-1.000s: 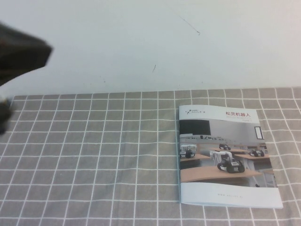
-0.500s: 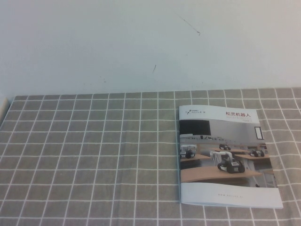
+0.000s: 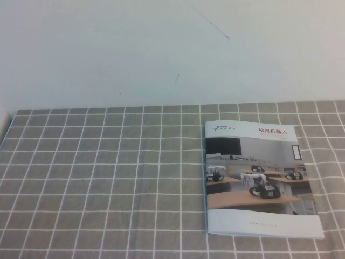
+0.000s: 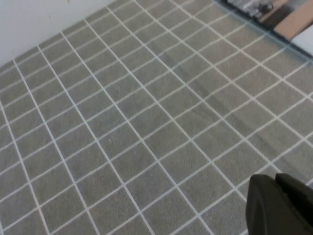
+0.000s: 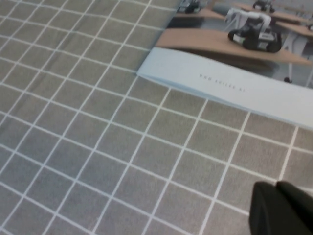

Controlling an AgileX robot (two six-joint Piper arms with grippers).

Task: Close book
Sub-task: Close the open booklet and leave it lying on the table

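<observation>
The book [image 3: 257, 178] lies closed and flat on the right side of the grey checked cloth [image 3: 108, 178], its cover with a robot photo facing up. Neither arm shows in the high view. In the left wrist view, my left gripper [image 4: 275, 179] hovers over bare cloth with its dark fingers together and nothing between them; a corner of the book [image 4: 288, 19] lies well away from it. The right wrist view shows my right gripper [image 5: 276, 185], also shut and empty, above the cloth a short way off the book's [image 5: 230, 49] near edge.
A plain white surface [image 3: 161, 48] stretches beyond the cloth's far edge. At the far left edge of the cloth sits a small white object [image 3: 2, 120].
The dark left arm seen at the left edge of the high view one second ago has withdrawn out of that view. The book has not moved.
</observation>
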